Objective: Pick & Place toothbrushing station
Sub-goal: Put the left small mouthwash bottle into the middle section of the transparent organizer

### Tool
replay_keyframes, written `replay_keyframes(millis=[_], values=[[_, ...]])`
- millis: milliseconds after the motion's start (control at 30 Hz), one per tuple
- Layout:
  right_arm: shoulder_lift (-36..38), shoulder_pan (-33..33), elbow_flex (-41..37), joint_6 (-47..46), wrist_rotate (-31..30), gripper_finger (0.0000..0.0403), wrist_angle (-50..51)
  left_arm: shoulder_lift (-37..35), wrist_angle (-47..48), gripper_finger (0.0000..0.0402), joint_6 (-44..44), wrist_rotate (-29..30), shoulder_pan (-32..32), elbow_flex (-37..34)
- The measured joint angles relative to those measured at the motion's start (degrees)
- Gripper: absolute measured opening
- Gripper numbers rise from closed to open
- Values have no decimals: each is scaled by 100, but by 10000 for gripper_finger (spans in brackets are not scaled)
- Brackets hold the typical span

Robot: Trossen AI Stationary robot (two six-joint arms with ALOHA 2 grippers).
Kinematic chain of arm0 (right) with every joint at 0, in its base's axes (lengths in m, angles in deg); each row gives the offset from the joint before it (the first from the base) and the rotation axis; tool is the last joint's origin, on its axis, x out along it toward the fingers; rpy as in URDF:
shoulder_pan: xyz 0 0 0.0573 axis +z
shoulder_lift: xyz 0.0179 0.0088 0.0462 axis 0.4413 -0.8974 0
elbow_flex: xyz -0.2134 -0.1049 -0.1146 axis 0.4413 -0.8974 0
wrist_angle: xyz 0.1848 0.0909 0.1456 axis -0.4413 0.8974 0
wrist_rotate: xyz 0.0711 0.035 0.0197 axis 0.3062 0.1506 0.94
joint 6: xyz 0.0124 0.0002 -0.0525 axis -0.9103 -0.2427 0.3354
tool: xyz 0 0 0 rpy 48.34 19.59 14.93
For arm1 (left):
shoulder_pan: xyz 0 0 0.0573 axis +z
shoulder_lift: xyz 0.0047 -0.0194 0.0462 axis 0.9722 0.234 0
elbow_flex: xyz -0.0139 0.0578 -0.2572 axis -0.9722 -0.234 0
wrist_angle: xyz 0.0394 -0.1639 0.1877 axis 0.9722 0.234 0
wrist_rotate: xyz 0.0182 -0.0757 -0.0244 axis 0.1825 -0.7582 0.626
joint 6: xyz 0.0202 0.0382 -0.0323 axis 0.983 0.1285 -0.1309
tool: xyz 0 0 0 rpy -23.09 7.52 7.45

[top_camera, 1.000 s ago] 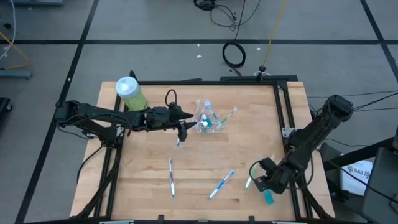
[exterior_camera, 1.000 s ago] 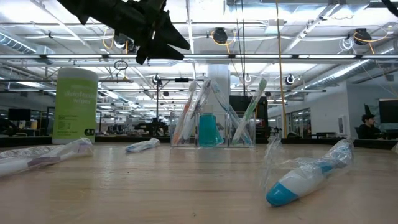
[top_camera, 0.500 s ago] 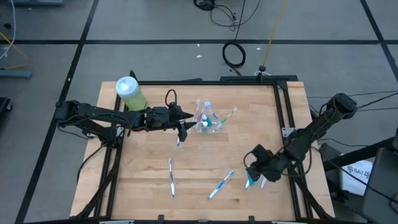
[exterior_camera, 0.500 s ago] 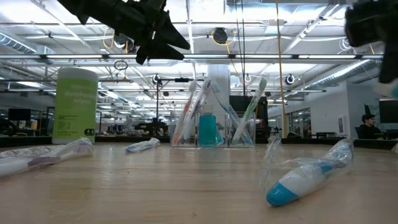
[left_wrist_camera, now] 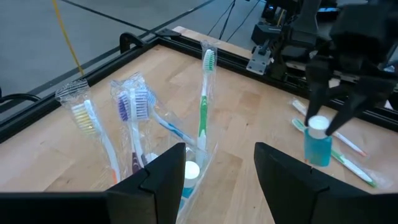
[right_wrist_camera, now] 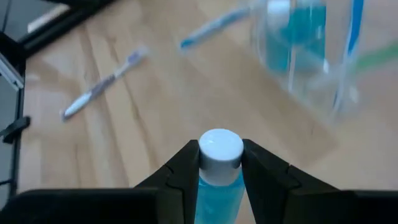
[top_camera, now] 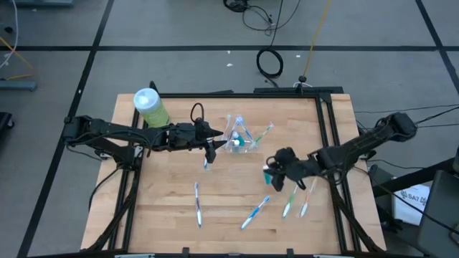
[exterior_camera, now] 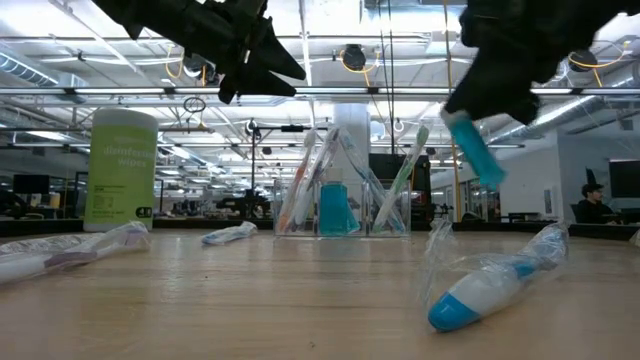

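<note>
Right gripper (right_wrist_camera: 220, 167) jaws narrow, clamped on a teal tube (right_wrist_camera: 219, 180); left gripper (left_wrist_camera: 214, 171) jaws wide, empty, beside the cup (top_camera: 240, 142).

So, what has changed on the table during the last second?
The right gripper, shut on a small teal white-capped tube, carried it from the table's right front corner toward the clear plastic cup. The left gripper, open beside the cup, and the loose toothbrushes stayed put.

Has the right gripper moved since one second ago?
Yes. In the high view the right gripper, holding a teal tube, went from the table's right edge toward the cup.
</note>
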Motion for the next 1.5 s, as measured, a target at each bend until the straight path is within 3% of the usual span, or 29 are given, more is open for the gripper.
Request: replay_keyframes(millis=[433,700,933,1500], values=[[-42,-983,0,2394,10,95,-1814,0,2,196,9,-2,2,0],[-748,-1592,0,3766,32,95,-3266,0,5,195,4,-4,0,0],[-1362,-2108,0,4243,71,95,-3716,0,179,195,1,-7,2,0],[-1725,-3118,1,4452,2266,96,-3651,0,336,196,0,-7,1,0]])
